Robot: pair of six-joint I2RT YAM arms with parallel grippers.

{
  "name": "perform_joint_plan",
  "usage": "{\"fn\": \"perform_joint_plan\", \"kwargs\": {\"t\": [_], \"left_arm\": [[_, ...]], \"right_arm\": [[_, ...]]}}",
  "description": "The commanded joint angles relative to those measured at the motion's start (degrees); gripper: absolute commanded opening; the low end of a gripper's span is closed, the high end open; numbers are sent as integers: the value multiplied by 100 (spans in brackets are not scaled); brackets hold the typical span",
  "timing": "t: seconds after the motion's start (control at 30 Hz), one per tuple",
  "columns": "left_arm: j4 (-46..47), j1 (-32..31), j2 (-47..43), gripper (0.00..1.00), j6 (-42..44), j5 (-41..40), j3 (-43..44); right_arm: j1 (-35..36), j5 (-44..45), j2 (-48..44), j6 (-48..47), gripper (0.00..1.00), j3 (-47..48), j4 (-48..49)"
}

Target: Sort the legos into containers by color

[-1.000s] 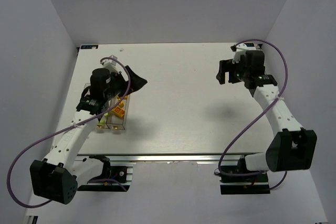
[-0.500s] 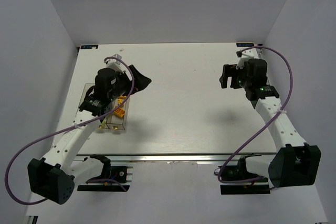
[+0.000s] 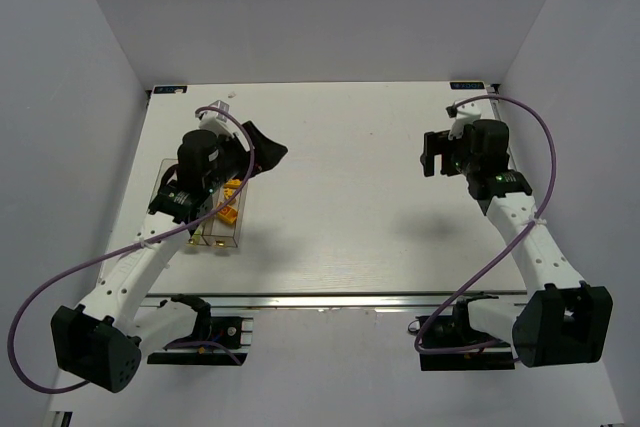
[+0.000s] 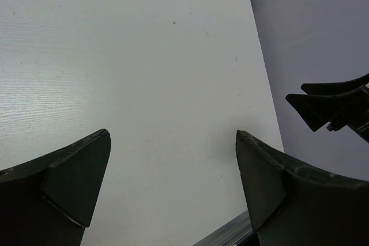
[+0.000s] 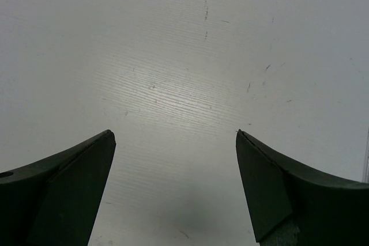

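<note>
The clear containers [image 3: 222, 239] stand at the table's left, partly hidden under my left arm. Orange legos [image 3: 229, 213] show in the right bin and pale yellow-green ones [image 3: 196, 237] in a bin to its left. No dark green brick shows. My left gripper [image 3: 268, 152] is open and empty, raised just beyond the bins' far right end. My right gripper [image 3: 431, 153] is open and empty above the table's right side. In the left wrist view my left gripper [image 4: 173, 142] frames only bare table. In the right wrist view my right gripper [image 5: 174, 136] does the same.
The white table [image 3: 340, 207] is walled by grey panels on three sides. A metal rail [image 3: 330, 299] runs along its near edge. In the left wrist view the right gripper [image 4: 334, 105] shows dark at the far right.
My left gripper has lifted and swung a little right and away from the bins. My right arm has drawn back toward the right wall, with its gripper moving slightly right.
</note>
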Motion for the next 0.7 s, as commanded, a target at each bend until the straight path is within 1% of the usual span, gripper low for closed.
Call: {"fn": "perform_joint_plan", "kwargs": {"t": [0.0,0.53,0.67], "left_arm": [[183,-12,-140,98,110,-53,179],[183,-12,-246,98,101,-167,38],[210,-12,-281,98,93,-185,-14]], "right_arm": [[3,-8,-192,-188,89,-54,306],[11,-122,-297,-215,90,-291,456],[3,-96,-402,-267,89,-484,640]]}}
